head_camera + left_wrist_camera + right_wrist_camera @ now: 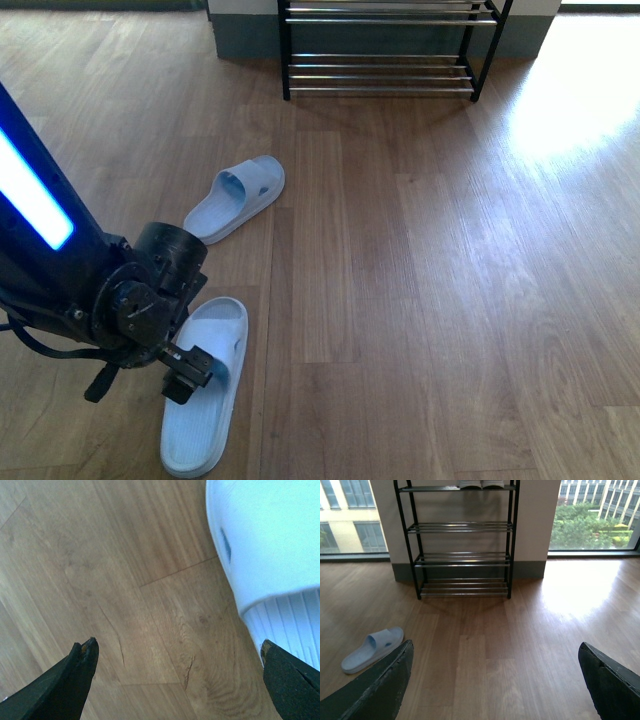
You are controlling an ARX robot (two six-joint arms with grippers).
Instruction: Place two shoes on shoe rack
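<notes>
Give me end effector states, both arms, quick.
Left end effector: open, holding nothing, right beside the near slide sandal.
Right end effector: open, holding nothing.

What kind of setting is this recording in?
Likely an indoor room or entryway: wood-plank floor, a shoe rack against the wall, and large windows facing buildings and trees.

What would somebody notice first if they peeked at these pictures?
Probably the robot's black left arm with its glowing blue strip, at the near left of the front view. Its left gripper hangs open at the edge of a pale blue slide sandal on the wooden floor. A second sandal lies farther off, toward the black shoe rack at the back.
</notes>
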